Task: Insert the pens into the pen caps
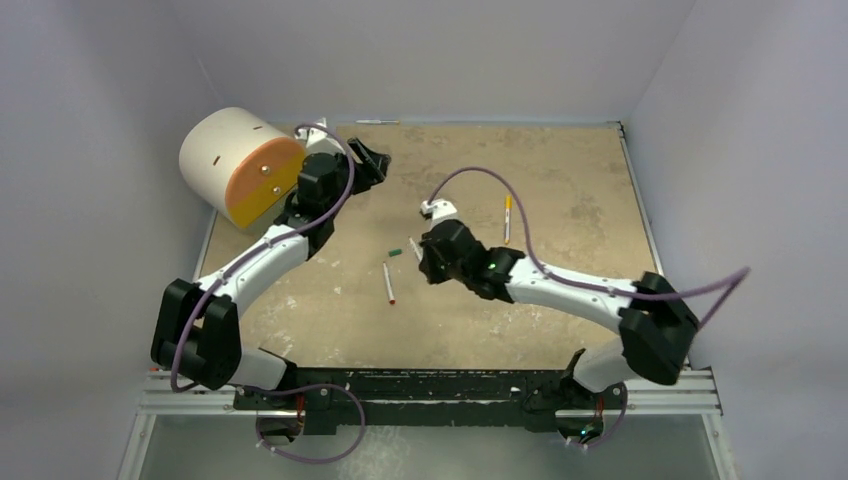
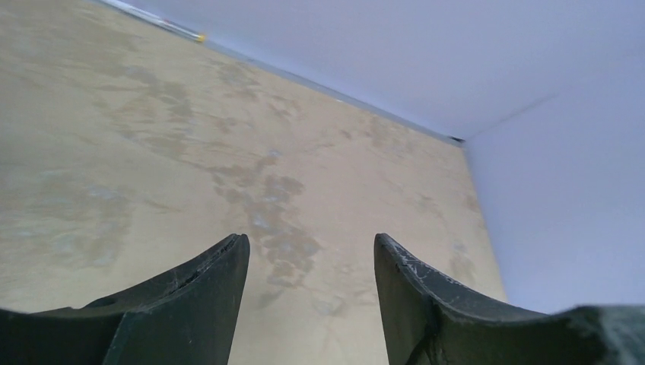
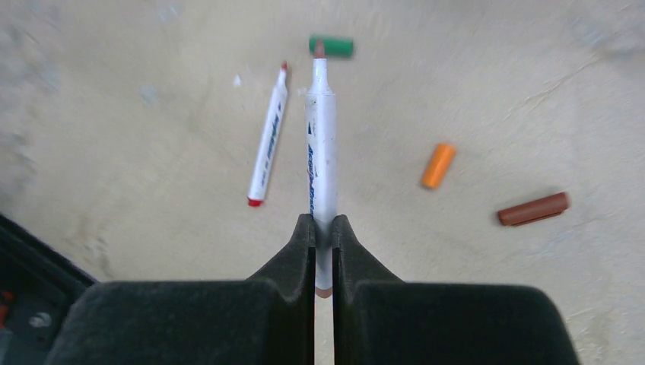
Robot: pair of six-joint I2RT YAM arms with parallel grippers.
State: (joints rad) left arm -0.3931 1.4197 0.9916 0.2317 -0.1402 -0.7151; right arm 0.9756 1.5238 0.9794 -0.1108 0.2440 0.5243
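My right gripper [image 3: 323, 222] is shut on a white pen [image 3: 320, 144] with a brown tip, held near its rear end. The pen's tip points at a green cap [image 3: 332, 47] lying just beyond it. A red-ended pen [image 3: 268, 137] lies to the left of the held one; an orange cap [image 3: 439, 165] and a dark red-brown cap [image 3: 534, 209] lie to the right. From above, the right gripper [image 1: 420, 250] sits mid-table beside the green cap [image 1: 395, 252] and the red pen [image 1: 388, 283]. A yellow-ended pen [image 1: 507, 218] lies behind it. My left gripper [image 2: 312, 243] is open over bare table at the back left.
A big white cylinder with an orange face [image 1: 240, 165] stands at the back left, beside the left arm. A thin white pen with a yellow end [image 2: 179, 30] lies along the back wall. Grey walls enclose the table [image 1: 560, 160] on three sides.
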